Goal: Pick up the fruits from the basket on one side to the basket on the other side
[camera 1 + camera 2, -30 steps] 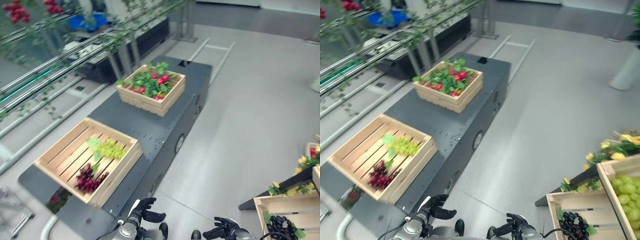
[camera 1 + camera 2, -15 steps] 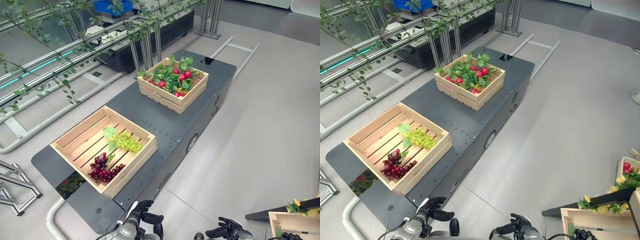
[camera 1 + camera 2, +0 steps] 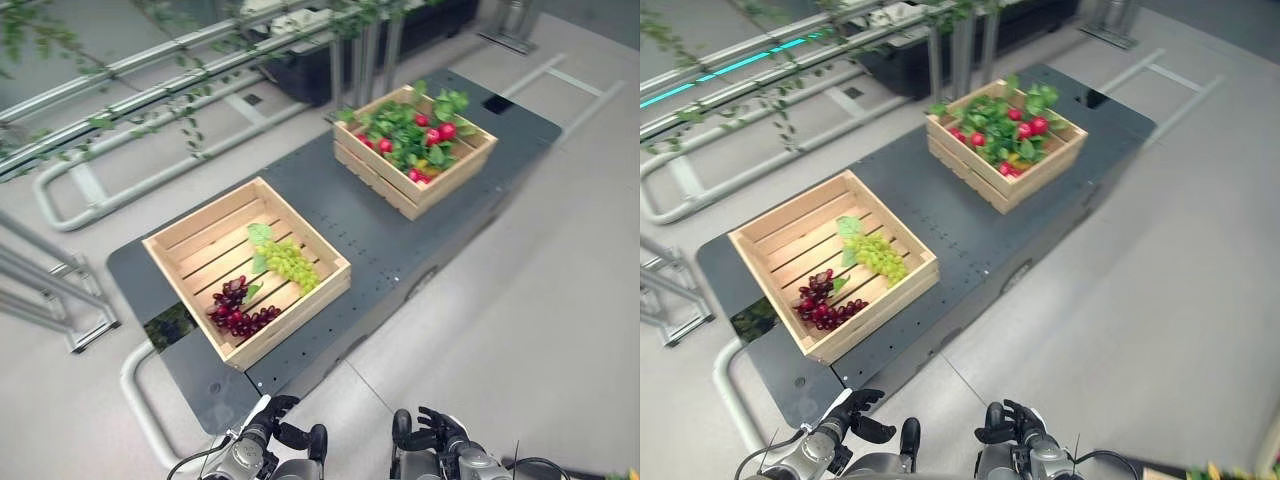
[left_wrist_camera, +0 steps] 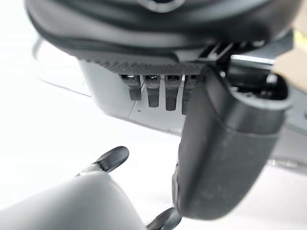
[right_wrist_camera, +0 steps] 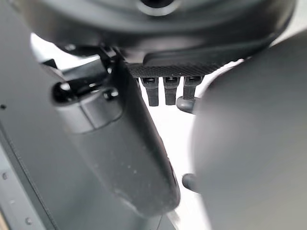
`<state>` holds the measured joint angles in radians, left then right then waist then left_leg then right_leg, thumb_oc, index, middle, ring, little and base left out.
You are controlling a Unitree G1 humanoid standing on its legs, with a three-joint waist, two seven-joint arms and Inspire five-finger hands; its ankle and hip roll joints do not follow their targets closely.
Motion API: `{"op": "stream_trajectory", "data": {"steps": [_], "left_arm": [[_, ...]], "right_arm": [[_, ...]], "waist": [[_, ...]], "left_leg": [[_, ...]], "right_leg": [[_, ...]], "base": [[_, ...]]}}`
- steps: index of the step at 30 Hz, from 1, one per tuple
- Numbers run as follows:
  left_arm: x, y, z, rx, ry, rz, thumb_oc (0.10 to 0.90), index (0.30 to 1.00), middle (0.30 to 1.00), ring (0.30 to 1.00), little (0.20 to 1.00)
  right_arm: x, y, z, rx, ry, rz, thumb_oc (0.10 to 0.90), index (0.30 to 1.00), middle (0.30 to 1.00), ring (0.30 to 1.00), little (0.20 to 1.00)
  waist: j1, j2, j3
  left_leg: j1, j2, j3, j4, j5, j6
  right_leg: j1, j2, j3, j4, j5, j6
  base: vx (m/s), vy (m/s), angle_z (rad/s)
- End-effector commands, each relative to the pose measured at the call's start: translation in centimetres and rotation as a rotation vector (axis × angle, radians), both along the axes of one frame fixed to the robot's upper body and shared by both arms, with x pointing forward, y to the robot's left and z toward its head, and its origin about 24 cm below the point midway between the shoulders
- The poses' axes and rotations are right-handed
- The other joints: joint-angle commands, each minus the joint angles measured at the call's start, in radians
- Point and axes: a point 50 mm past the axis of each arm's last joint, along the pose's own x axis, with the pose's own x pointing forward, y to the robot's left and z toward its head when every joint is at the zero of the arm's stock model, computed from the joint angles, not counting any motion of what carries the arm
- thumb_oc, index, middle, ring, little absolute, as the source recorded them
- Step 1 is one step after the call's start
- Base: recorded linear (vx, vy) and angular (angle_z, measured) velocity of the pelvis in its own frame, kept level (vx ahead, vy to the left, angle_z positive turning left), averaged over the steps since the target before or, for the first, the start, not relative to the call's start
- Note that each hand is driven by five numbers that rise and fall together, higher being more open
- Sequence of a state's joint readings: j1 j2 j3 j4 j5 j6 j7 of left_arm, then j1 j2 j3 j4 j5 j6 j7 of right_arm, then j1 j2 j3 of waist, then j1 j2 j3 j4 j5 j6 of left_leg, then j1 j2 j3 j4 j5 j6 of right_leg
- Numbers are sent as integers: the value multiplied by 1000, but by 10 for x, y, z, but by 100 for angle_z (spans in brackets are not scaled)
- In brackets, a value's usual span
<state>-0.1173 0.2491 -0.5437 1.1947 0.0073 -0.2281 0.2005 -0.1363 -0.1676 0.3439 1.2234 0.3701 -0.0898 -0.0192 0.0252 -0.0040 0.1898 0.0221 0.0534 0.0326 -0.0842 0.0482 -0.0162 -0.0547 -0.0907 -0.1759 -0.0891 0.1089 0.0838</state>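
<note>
A near wooden crate (image 3: 296, 321) on the dark platform (image 3: 400, 228) holds a bunch of green grapes (image 3: 292, 265) and a bunch of purple grapes (image 3: 236, 310). Further along the platform, a second wooden crate (image 3: 372, 178) is full of red fruits (image 3: 440, 132) among green leaves. My left hand (image 3: 270, 432) and right hand (image 3: 432, 436) hang low in front of the platform's near end, well short of both crates. In both hands the fingers are relaxed and hold nothing; the left thumb (image 4: 225, 143) and the right thumb (image 5: 120, 143) stand free.
A pale tubular bumper (image 3: 140, 400) loops round the platform's near end. Metal rails with trailing vines (image 3: 150, 70) run along its far side, and a metal frame (image 3: 60, 300) stands to the left. Grey floor (image 3: 540, 320) spreads out on the right.
The camera has swung: platform and crates now sit more to the centre and right, and the floor crates at the right have left the picture. Both hands stay low and empty.
</note>
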Motion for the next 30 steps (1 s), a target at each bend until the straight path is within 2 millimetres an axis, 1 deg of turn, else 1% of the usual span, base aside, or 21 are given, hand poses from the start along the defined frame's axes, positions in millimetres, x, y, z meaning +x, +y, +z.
{"op": "stream_trajectory", "data": {"steps": [1, 3, 4, 5, 8, 9, 10, 11, 12, 13, 14, 16, 17, 18, 19, 20, 21, 23, 25, 28, 30], "left_arm": [[38, -34, 20, -19, -217, -208, 800, 900, 900, 900, 900], [43, -38, 25, -12, -283, -213, 800, 900, 900, 900, 900], [50, -40, 33, 33, -390, -218, 800, 900, 900, 900, 900], [54, -42, 38, 39, -435, -222, 800, 900, 900, 900, 900], [86, -50, 77, 56, -737, -213, 800, 900, 900, 900, 900], [103, -51, 107, 33, -880, -198, 800, 900, 900, 900, 900], [107, -49, 114, 29, -905, -192, 800, 900, 900, 900, 900], [113, -44, 130, 27, -964, -174, 800, 900, 900, 900, 900], [114, -42, 134, 23, -985, -168, 800, 900, 900, 900, 900], [122, -30, 160, -20, -1051, -119, 800, 900, 900, 900, 900], [125, -21, 176, -29, -1105, -94, 800, 900, 900, 900, 900], [126, -11, 194, -34, -1179, -54, 800, 900, 900, 900, 900], [130, 2, 220, -22, -1265, -16, 800, 900, 900, 900, 900], [130, 8, 231, -5, -1307, 3, 800, 900, 900, 900, 900], [131, 19, 248, 20, -1375, 34, 800, 900, 900, 900, 900], [132, 22, 253, 33, -1395, 39, 800, 900, 900, 900, 900], [134, 31, 267, 114, -1451, 58, 800, 900, 900, 900, 900], [138, 39, 276, 167, -1481, 74, 800, 900, 900, 900, 900], [146, 52, 287, 241, -1509, 122, 800, 900, 900, 900, 900], [155, 73, 303, 337, -1528, 171, 800, 900, 900, 900, 900], [162, 94, 318, 461, -1513, 192, 800, 900, 900, 900, 900]], "right_arm": [[14, -9, 7, -49, -47, -7, 800, 900, 900, 900, 900], [13, -12, 7, -63, -42, 12, 800, 900, 900, 900, 900], [14, -14, 8, -70, -41, 19, 800, 900, 900, 900, 900], [14, -15, 8, -73, -42, 19, 800, 900, 900, 900, 900], [16, -21, 10, -85, -41, 29, 800, 900, 900, 900, 900], [14, -24, 10, -91, -38, 27, 800, 900, 900, 900, 900], [13, -25, 10, -92, -38, 24, 800, 900, 900, 900, 900], [12, -26, 10, -92, -37, 16, 800, 900, 900, 900, 900], [11, -27, 10, -92, -37, 13, 800, 900, 900, 900, 900], [7, -30, 9, -90, -38, -5, 800, 900, 900, 900, 900], [5, -32, 10, -90, -42, -14, 800, 900, 900, 900, 900], [3, -35, 10, -89, -45, -25, 800, 900, 900, 900, 900], [1, -39, 10, -94, -47, -34, 800, 900, 900, 900, 900], [0, -41, 11, -98, -47, -38, 800, 900, 900, 900, 900], [-1, -44, 11, -105, -46, -48, 800, 900, 900, 900, 900], [-1, -45, 11, -107, -48, -50, 800, 900, 900, 900, 900], [1, -47, 13, -117, -55, -52, 800, 900, 900, 900, 900], [4, -50, 15, -127, -68, -53, 800, 900, 900, 900, 900], [10, -55, 19, -140, -91, -50, 800, 900, 900, 900, 900], [18, -61, 25, -155, -115, -29, 800, 900, 900, 900, 900], [26, -67, 31, -171, -139, 4, 800, 900, 900, 900, 900]], "waist": [[8, -12, 0], [8, -11, 3], [7, -10, 5], [7, -10, 6], [12, -7, 10], [22, -4, 10], [26, -3, 11], [33, 0, 11], [34, 0, 12], [45, 6, 14], [49, 10, 14], [53, 16, 16], [57, 22, 19], [59, 25, 21], [61, 29, 26], [62, 30, 29], [63, 34, 40], [61, 37, 56], [52, 38, 87], [38, 32, 122], [27, 23, 156]], "left_leg": [[-38, -19, 12, -3, -5, 54], [-41, -14, 7, -3, -2, 46], [-42, -13, 0, -3, -3, 41], [-43, -13, -4, -3, -4, 39], [-46, -18, -30, -3, -10, 30], [-47, -22, -44, -3, -11, 27], [-47, -23, -48, -3, -11, 26], [-47, -26, -57, -3, -10, 24], [-47, -26, -59, -3, -10, 24], [-45, -28, -70, -3, -9, 22], [-45, -28, -75, -3, -7, 21], [-46, -28, -79, -3, -5, 19], [-48, -27, -81, -3, -2, 17], [-50, -27, -83, -3, -1, 16], [-53, -26, -84, -3, 2, 14], [-54, -26, -83, -3, 3, 14], [-62, -25, -79, -3, 9, 14], [-72, -24, -80, -3, 20, 13], [-101, -21, -76, 31, 22, 10], [-140, -15, -65, 84, 14, 6], [-182, -6, -49, 139, 1, 5]], "right_leg": [[19, -9, 2, 80, -61, -26], [25, -7, -7, 74, -64, -30], [30, -5, -10, 68, -65, -32], [31, -4, -10, 65, -65, -33], [43, -1, -15, 39, -62, -39], [50, -2, -22, 30, -63, -42], [53, -3, -25, 29, -63, -43], [57, -5, -31, 28, -64, -44], [59, -5, -33, 28, -65, -44], [65, -9, -44, 31, -69, -46], [68, -11, -51, 32, -73, -47], [70, -14, -58, 36, -77, -49], [70, -18, -67, 44, -83, -51], [68, -20, -71, 49, -87, -52], [64, -25, -76, 62, -94, -52], [61, -27, -79, 68, -97, -52], [46, -35, -85, 95, -107, -51], [25, -41, -89, 126, -117, -51], [-8, -50, -87, 172, -127, -51], [-38, -53, -74, 193, -129, -54], [-74, -53, -60, 214, -129, -57]], "base": [[137, -62, 11], [97, -22, -2], [64, 0, -2], [65, 7, 0], [49, 10, 7], [56, 3, 12], [65, 1, 11], [40, 0, 14], [80, 5, 17], [86, 12, 15], [94, 18, 16], [69, 33, 20], [79, 52, 17], [103, 80, 21], [68, 64, 17], [56, 85, 22], [3, 79, 17], [-27, 87, 18], [-71, 102, 13], [-83, 87, 0], [-116, 86, -9]]}}
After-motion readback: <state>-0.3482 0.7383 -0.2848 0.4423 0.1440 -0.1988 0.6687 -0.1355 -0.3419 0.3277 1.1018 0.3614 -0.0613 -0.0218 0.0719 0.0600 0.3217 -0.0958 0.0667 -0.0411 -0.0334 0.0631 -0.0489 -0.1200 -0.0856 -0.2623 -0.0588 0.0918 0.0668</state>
